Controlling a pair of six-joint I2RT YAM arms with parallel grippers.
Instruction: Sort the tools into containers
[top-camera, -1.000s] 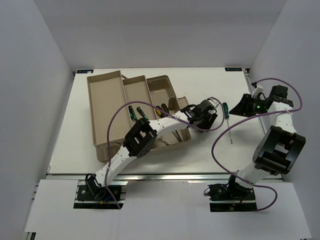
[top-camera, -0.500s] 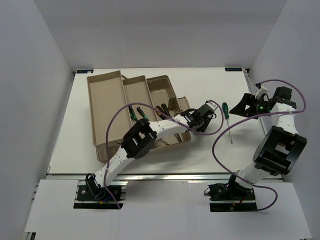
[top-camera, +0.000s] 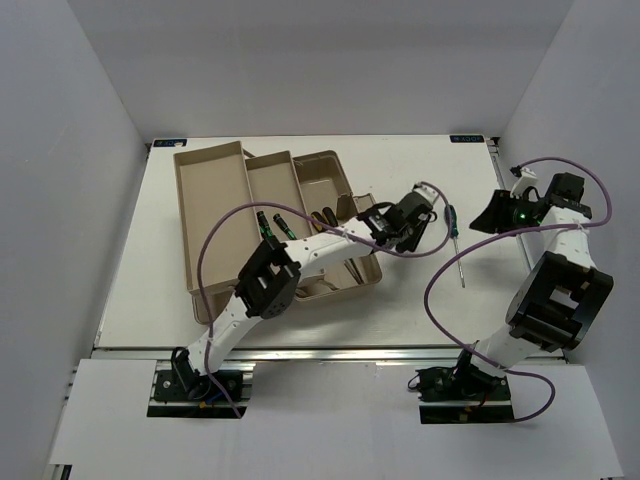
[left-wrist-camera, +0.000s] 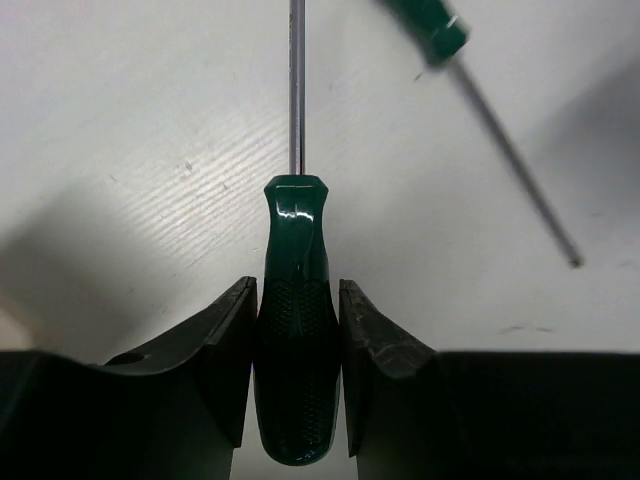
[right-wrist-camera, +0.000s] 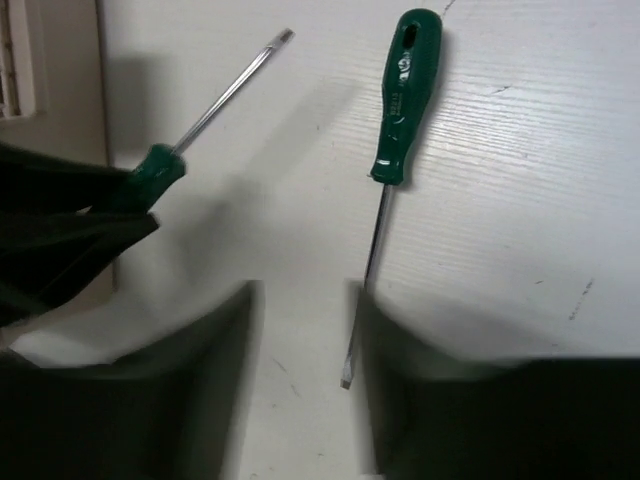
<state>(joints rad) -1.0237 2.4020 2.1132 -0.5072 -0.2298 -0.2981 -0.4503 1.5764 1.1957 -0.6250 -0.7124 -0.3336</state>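
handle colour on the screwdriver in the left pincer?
The screwdriver handle is dark green; the left wrist view shows it best.

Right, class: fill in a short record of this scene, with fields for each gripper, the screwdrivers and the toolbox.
left gripper: shut on the held screwdriver, green handle between its fingers
right gripper: open, holding nothing
loose screwdriver: green handle, lying flat on the table, ungripped
toolbox: open beige trays, left of both screwdrivers
sorted tools: a few in the trays, partly hidden by the left arm

Clamped screwdriver (left-wrist-camera: 295, 300) dark green, stippled grip, second screwdriver (right-wrist-camera: 403, 100) green handle, toolbox (top-camera: 210, 220) beige, table (top-camera: 150, 290) white, cable (top-camera: 545, 159) purple.
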